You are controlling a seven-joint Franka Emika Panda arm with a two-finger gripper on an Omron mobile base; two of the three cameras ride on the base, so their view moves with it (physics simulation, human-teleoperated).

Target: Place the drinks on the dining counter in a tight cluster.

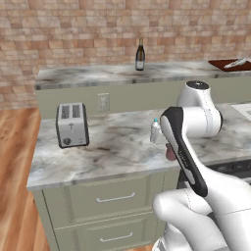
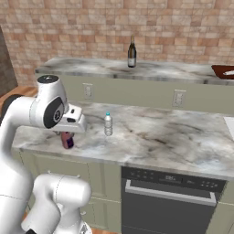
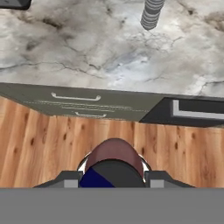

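The short maroon bottle (image 3: 114, 153) with its dark cap sits between my gripper's (image 3: 113, 180) fingers, which are shut on it. It hangs over the floor, in front of the lower marble worktop's front edge, under my hand, as the maroon bottle (image 2: 67, 140) in the right base view. The small clear water bottle (image 2: 108, 124) stands upright on that worktop, a little right of it, and the same water bottle (image 1: 155, 131) stands beside my forearm. The tall dark wine bottle (image 1: 140, 56) stands upright on the raised dining counter (image 1: 88, 76) behind.
A silver toaster (image 1: 72, 125) stands on the left of the lower worktop. A dark red cutting board (image 1: 229, 63) with a knife lies at the dining counter's right end. Drawers (image 1: 115, 198) and a dishwasher (image 2: 169, 201) front the worktop.
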